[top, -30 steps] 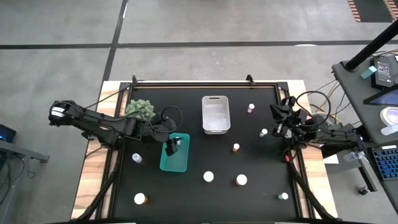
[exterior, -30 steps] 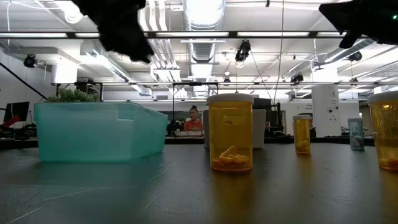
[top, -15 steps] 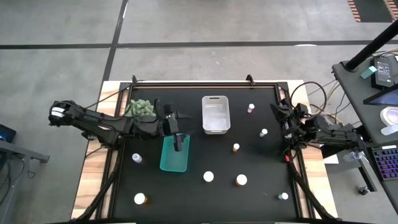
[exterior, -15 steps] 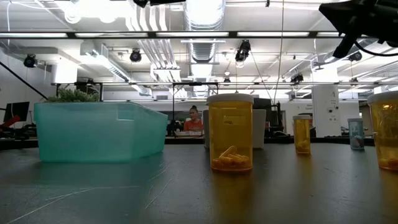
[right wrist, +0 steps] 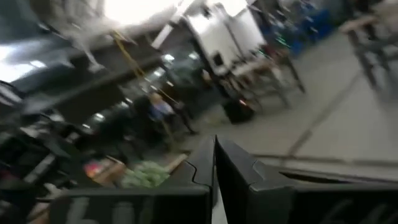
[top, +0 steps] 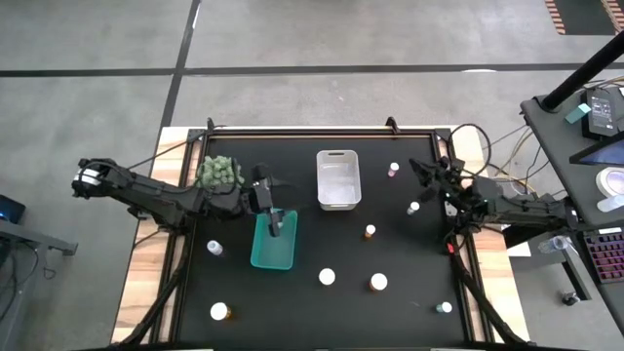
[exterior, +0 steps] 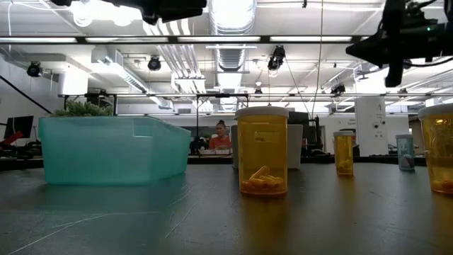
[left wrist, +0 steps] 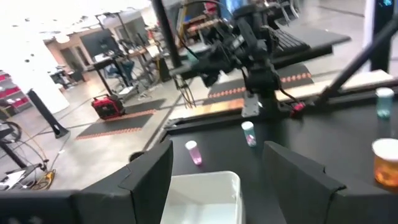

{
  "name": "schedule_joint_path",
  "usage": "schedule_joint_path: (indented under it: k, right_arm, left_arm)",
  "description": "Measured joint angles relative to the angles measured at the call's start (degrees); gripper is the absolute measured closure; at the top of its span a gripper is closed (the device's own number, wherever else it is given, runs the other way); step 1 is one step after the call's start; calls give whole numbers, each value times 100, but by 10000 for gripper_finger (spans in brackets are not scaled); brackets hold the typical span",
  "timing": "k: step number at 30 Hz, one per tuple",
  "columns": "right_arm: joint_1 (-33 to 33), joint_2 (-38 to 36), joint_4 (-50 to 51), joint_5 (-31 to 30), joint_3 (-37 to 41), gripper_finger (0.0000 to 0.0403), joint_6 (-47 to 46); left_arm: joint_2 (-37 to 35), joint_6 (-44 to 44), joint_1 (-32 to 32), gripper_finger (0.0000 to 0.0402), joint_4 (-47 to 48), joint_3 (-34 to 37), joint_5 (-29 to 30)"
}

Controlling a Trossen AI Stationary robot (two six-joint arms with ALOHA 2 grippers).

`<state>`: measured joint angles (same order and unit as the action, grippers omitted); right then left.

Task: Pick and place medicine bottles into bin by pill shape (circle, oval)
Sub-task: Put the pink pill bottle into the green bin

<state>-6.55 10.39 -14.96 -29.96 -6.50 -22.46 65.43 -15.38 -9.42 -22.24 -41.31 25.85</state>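
Table (top: 390, 302) first: you have a black mat with two bins near its middle, a teal bin (top: 274, 244) and a white bin (top: 338, 178), and the medicine bottles scattered loose around them, upright on their bases. None is gripped.

Left gripper (top: 276, 223) hangs over the teal bin, its fingers (left wrist: 149, 180) spread apart with nothing between them, in the left wrist view looking out past the white bin's rim (left wrist: 205, 186). Nearest bottles to it, by your overhead view: the clear bottle (top: 214, 248) just outside the teal bin on the left arm's side, and the white-capped bottle (top: 327, 277) toward the table's front.

Right gripper (top: 421, 172) sits clenched and empty at the right side of the mat, raised off it in the low view. Small bottle (top: 414, 208) stands near it, toward the table's front; pink bottle (top: 394, 170) stands just beside it toward the centre. Judgement: the right arm is nearer to both.
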Motion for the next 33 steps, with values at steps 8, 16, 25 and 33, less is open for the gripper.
schedule_joint_path:
  k: [8, 16, 25, 33]
  right_arm:
    - [0, 923, 1387, -124, -927, 394, -91]
    - [0, 1967, 4562, -464, -2206, 394, -1320]
    - [0, 2783, 6192, -426, -2941, 394, -2125]
    - [0, 3072, 6172, -410, -3151, 394, -2103]
  left_arm:
    - [-342, 7, 82, 169, -17, 135, 3]
    - [-365, 10, 122, 169, -2, 259, 2]
    - [-365, 5, 124, 169, -327, 440, 15]
    - [-365, 1, 124, 169, -327, 440, 20]
